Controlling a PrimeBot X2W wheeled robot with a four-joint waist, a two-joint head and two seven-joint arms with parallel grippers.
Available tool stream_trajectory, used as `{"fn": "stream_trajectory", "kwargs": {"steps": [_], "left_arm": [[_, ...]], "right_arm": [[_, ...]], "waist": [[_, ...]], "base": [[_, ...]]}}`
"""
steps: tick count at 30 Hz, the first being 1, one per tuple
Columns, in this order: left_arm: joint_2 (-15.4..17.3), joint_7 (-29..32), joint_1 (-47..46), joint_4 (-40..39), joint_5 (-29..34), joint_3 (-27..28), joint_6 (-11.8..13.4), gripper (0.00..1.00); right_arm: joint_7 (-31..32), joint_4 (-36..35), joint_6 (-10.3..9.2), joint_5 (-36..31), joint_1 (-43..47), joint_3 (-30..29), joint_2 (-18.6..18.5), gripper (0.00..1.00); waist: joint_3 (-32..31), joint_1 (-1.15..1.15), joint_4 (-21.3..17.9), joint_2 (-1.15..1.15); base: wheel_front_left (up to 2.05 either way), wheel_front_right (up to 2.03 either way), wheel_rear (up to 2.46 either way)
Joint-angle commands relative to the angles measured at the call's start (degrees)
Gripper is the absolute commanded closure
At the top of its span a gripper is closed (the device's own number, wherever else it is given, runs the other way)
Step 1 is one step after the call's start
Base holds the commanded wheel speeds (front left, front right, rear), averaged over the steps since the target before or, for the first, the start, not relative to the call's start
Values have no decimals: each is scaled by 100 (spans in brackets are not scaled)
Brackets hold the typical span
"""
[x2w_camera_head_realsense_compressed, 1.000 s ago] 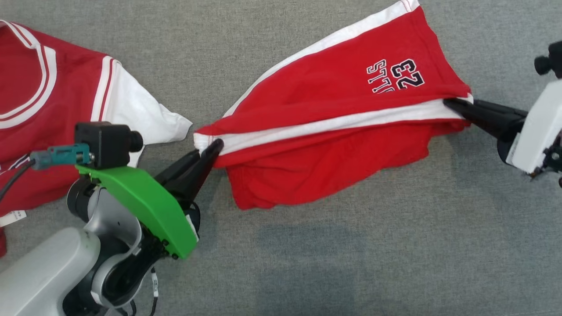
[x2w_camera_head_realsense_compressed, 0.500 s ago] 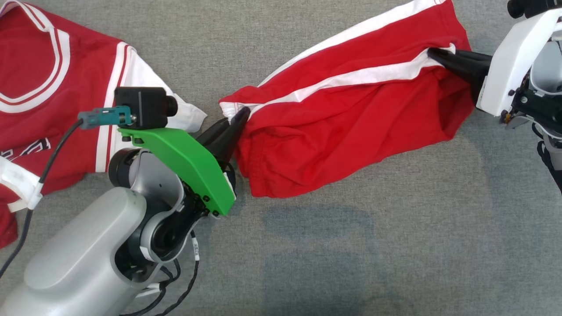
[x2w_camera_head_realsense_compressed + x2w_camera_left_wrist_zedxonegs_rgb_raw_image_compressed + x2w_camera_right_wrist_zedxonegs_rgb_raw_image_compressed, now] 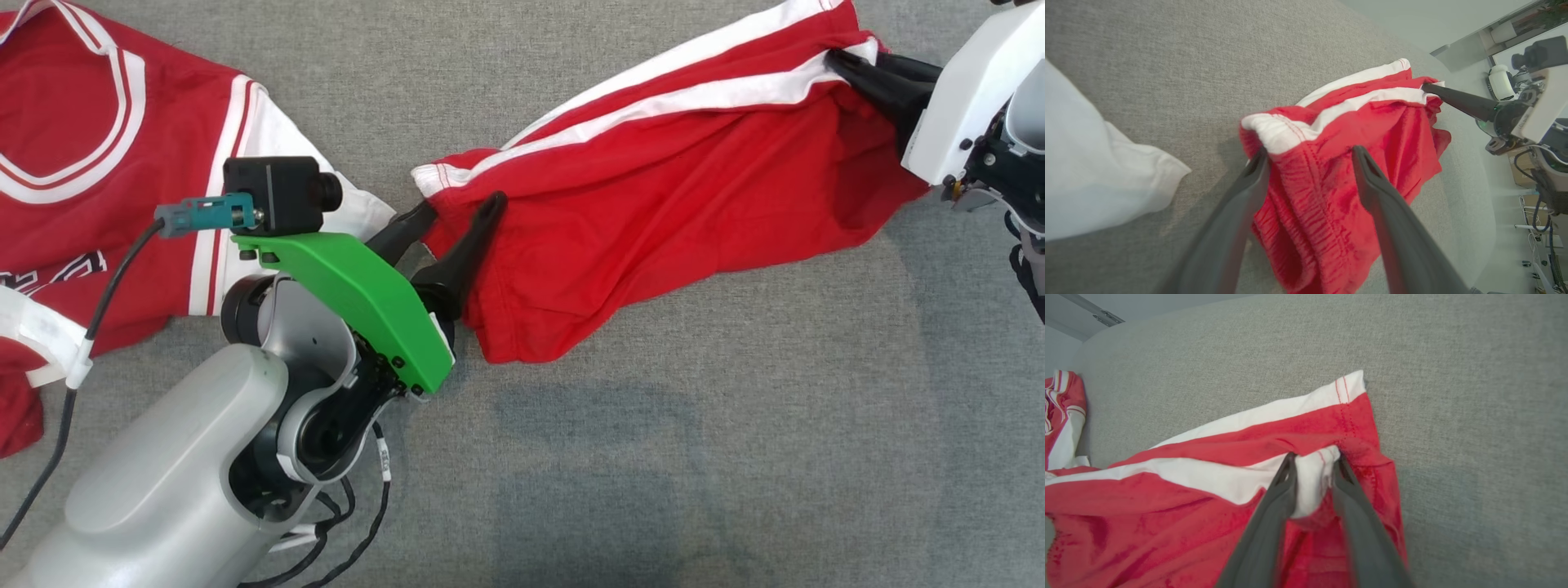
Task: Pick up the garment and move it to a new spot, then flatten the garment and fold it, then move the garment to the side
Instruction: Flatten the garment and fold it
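Observation:
The garment (image 3: pixel 653 180) is a pair of red shorts with white side stripes, lying stretched and rumpled across the grey surface. My left gripper (image 3: pixel 461 204) stands open at its waistband end, one finger on each side of the gathered red edge (image 3: pixel 1306 192), gripping nothing. At the far end my right gripper (image 3: pixel 853 61) has its fingers parted, with a bunched white corner of the shorts (image 3: pixel 1312 477) still lying between them. The left wrist view shows that right gripper (image 3: pixel 1427 85) at the stripe's tip.
A red and white jersey (image 3: pixel 82 163) lies spread at the left, its white sleeve (image 3: pixel 1086 183) close to my left fingers. The grey fabric surface (image 3: pixel 735 425) stretches bare below the shorts. Beyond the surface's edge at the right there is room clutter (image 3: pixel 1535 196).
My left gripper has opened and let go of the waistband. The right fingers have parted around the white corner. The shorts now lie lower and slacker, stretched toward the upper right.

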Motion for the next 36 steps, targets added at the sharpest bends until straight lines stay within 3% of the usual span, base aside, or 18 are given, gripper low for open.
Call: {"fn": "stream_trajectory", "kwargs": {"steps": [1,2,6,9,13,18,23,28,36], "left_arm": [[-21,-45,47,36,-27,38,41,0],[-24,-65,44,58,-8,34,52,0],[1,-120,112,115,72,-3,80,0],[139,-286,159,84,363,-85,100,0],[302,-837,299,10,914,-155,166,0],[509,-1709,596,2,1775,-251,456,0],[656,-2470,968,-9,2424,-257,807,0],[692,-2683,1193,12,2746,-191,1009,0],[460,-2798,1363,-2,3223,-2,907,0]], "right_arm": [[-106,20,0,-85,-51,19,-6,31],[-178,73,0,-125,-56,-9,6,0],[-548,151,1,-366,-78,50,12,0],[-1167,165,1,-634,-84,77,-23,0],[-1858,258,1,-789,122,175,-43,0],[-2414,294,1,-898,623,278,-118,0],[-2208,330,1,-829,1161,377,-202,0],[-1997,423,1,-858,1278,265,-220,0],[-1371,832,1,-1209,862,-165,-218,0]], "waist": [[-4,0,0,69],[-11,0,0,69],[-78,0,-23,69],[-169,0,-53,69],[-369,0,-101,69],[-701,0,-132,69],[-918,0,-77,69],[-957,0,92,69],[-655,0,568,69]], "base": [[0,0,0],[0,0,0],[0,0,0],[0,0,0],[0,0,0],[0,0,0],[0,0,0],[0,0,0],[0,0,0]]}}
